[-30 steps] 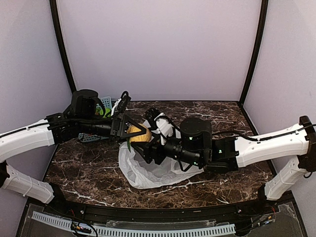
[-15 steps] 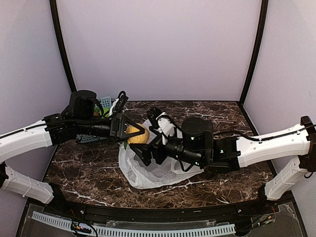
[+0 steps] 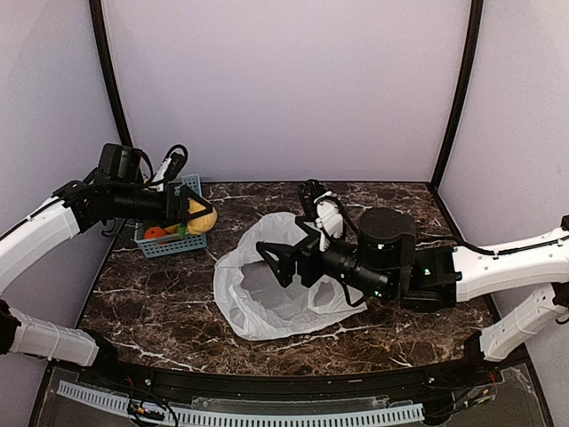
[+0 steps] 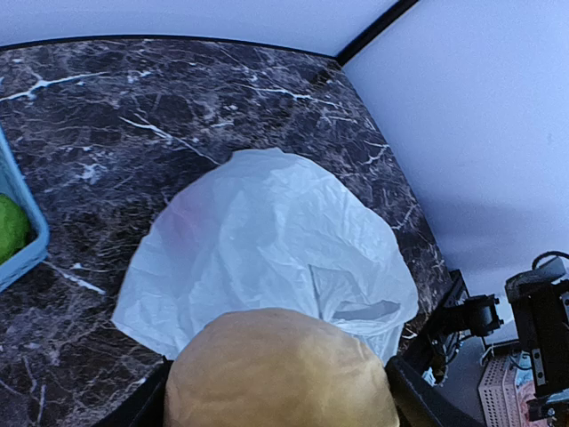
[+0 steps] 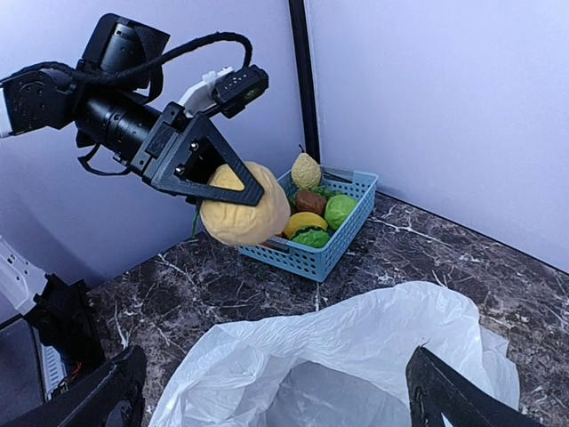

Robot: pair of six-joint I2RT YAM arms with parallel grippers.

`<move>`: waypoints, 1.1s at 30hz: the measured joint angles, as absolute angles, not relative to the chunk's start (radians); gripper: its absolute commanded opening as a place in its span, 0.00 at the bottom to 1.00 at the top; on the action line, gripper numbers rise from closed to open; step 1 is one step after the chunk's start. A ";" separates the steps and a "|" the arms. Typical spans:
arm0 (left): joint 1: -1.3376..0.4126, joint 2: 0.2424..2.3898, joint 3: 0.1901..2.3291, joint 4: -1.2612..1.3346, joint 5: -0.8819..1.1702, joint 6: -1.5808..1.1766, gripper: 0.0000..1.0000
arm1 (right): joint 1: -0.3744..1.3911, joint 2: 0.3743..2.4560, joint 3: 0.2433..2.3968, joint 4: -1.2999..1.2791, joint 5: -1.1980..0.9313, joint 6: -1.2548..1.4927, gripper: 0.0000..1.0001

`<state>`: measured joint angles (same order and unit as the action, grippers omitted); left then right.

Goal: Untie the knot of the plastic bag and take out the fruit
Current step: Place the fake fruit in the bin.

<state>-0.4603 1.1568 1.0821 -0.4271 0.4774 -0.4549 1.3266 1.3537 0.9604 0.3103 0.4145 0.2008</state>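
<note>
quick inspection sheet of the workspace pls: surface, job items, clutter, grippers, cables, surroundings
surface: dark marble table, nothing spilled seen
job's things: white plastic bag lies slack mid-table with its mouth open; one tan-yellow fruit is held in the air near the basket
clutter: blue basket at the far left, holding several fruits
grippers: left gripper shut on the fruit; right gripper open over the bag
cables: black cable looped above the left wrist, clear of the bag
surroundings: plain lilac walls, black corner posts
</note>
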 measured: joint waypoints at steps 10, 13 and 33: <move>-0.125 1.278 1.142 -0.556 0.395 -0.223 0.27 | 1.327 1.350 0.957 0.267 0.491 0.216 0.99; -0.064 1.337 1.148 -0.556 0.352 -0.186 0.27 | 1.325 1.350 0.957 0.257 0.499 0.222 0.99; 0.036 1.676 1.273 -0.433 0.086 -0.032 0.26 | 1.311 1.331 0.955 0.219 0.517 0.271 0.99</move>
<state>0.0357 1.6756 1.2732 -0.4328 0.0856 -0.0319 1.3109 1.3312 0.9550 0.2188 0.5171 0.2707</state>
